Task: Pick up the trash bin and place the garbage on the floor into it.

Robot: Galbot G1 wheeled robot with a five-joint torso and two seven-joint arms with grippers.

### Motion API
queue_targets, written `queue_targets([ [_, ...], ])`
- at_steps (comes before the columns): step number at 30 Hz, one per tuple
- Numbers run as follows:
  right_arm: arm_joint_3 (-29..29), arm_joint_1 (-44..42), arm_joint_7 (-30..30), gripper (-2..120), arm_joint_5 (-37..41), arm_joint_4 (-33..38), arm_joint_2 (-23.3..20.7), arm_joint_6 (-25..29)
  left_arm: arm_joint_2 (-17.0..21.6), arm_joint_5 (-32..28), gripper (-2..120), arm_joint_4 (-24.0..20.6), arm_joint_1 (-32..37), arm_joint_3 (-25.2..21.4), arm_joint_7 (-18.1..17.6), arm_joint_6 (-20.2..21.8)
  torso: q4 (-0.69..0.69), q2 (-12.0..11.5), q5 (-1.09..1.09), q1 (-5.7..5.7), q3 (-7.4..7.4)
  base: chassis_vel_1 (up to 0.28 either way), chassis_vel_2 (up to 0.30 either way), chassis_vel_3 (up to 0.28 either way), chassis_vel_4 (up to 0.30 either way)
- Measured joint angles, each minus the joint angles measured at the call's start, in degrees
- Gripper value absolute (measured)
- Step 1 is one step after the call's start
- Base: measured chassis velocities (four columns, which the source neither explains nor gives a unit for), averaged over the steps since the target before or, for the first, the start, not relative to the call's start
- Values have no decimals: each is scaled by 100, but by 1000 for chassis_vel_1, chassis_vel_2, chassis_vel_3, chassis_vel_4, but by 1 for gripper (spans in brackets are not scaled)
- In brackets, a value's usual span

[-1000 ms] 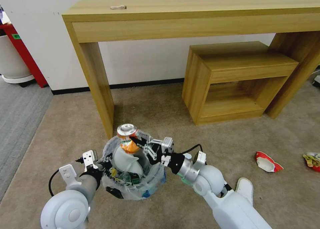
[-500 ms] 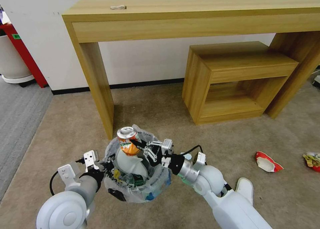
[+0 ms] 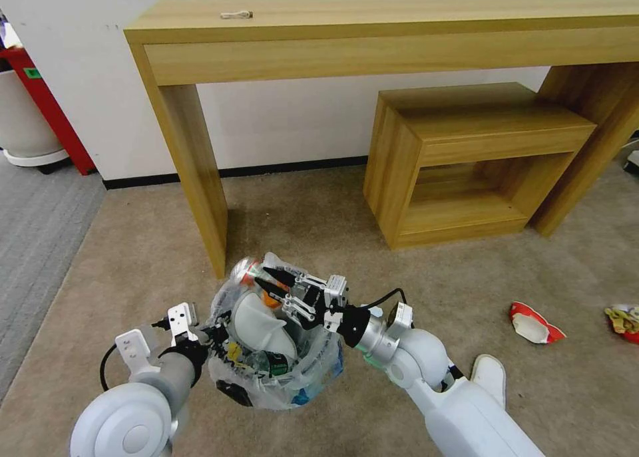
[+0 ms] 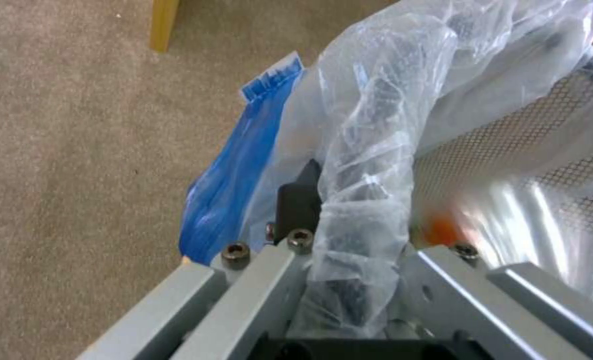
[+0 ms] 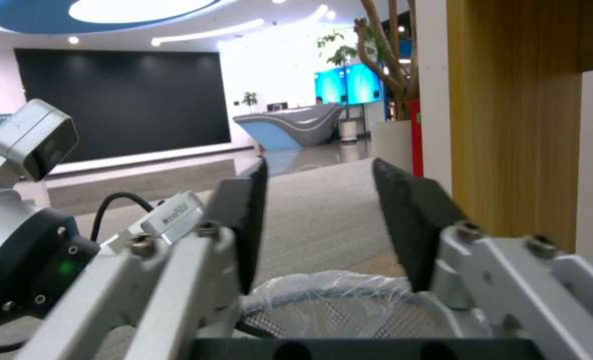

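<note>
Trash bin (image 3: 273, 350) is held off the floor (image 3: 133, 257) by left gripper (image 3: 206, 334) clenched on its bagged rim; right gripper (image 3: 276, 285), fingers released above it, could be snagged in the liner, or the overfilled can (image 3: 247, 271) tipped out.

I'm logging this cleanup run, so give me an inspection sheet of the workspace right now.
Surface: beige carpet.
Job's things: trash bin held up, bagged, holding an orange can and a white slipper.
Clutter: crushed red-white cup, red wrapper and a slipper on the carpet.
Grippers: left tool shut on the bin's rim; right tool open above the bin, empty.
Cables: black cable at the right wrist.
Surroundings: wooden desk, low wooden shelf.
</note>
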Motion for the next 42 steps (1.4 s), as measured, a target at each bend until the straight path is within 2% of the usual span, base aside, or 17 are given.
queue_targets([
  [2,0,5,3,53,4,-1,1,13,3,0,1,1,0,-3,0,0,0,0,0,0,0,0,0,0,0],
  [6,0,8,8,71,7,-19,-8,53,11,-1,1,15,-16,-25,0,0,0,0,0,0,0,0,0,0,0],
  [7,0,8,8,71,7,-19,-8,53,11,-1,1,15,-16,-25,0,0,0,0,0,0,0,0,0,0,0],
  [10,1,-11,8,87,2,-32,-30,93,27,-31,1,19,-49,-64,0,1,0,0,0,0,0,0,0,0,0],
  [11,1,-11,8,87,2,-32,-30,93,27,-31,1,19,-49,-64,0,1,0,0,0,0,0,0,0,0,0],
  [13,10,-25,9,97,2,-33,-34,122,35,-61,1,30,-77,-106,0,0,0,0,0,0,0,0,0,0,0],
  [19,46,-80,249,100,13,19,-22,206,39,-150,1,90,-169,-272,-98,-11,0,0,0,0,0,0,0,0,0],
  [21,171,-142,967,100,48,158,-12,136,69,-170,1,166,-222,-403,-277,-71,0,0,0,0,0,0,0,0,0],
  [23,245,-152,1156,100,49,199,-12,72,76,-154,1,182,-225,-427,-301,-91,0,0,0,0,0,0,0,0,0],
  [25,671,-156,1736,100,1,311,3,-151,86,-20,1,244,-236,-500,-356,-165,0,0,0,0,0,0,0,0,0],
  [27,807,-147,1871,100,-14,315,7,-165,86,22,1,262,-238,-522,-360,-185,0,0,0,0,0,0,0,0,0],
  [30,1531,-127,2484,100,-261,314,-51,-177,84,203,1,317,-242,-595,-350,-274,1,0,0,0,0,0,0,0,0],
  [31,1531,-127,2484,100,-261,314,-51,-177,84,203,1,317,-242,-595,-350,-274,1,0,0,0,0,0,0,0,0],
  [34,2432,-348,2820,100,-602,321,-22,-187,84,324,1,374,-243,-644,-330,-322,-1,0,1,0,0,0,0,0,0],
  [35,2432,-348,2820,100,-602,321,-22,-187,84,324,1,374,-243,-644,-330,-322,-1,0,1,0,0,0,0,0,0],
  [39,3218,-700,3076,100,-1154,212,92,204,75,519,1,437,-241,-705,-220,-385,0,0,1,0,0,0,0,0,0],
  [42,3501,-980,3247,100,-1109,266,124,255,58,613,1,441,-267,-765,-161,-417,-1,0,2,0,0,0,0,0,0],
])
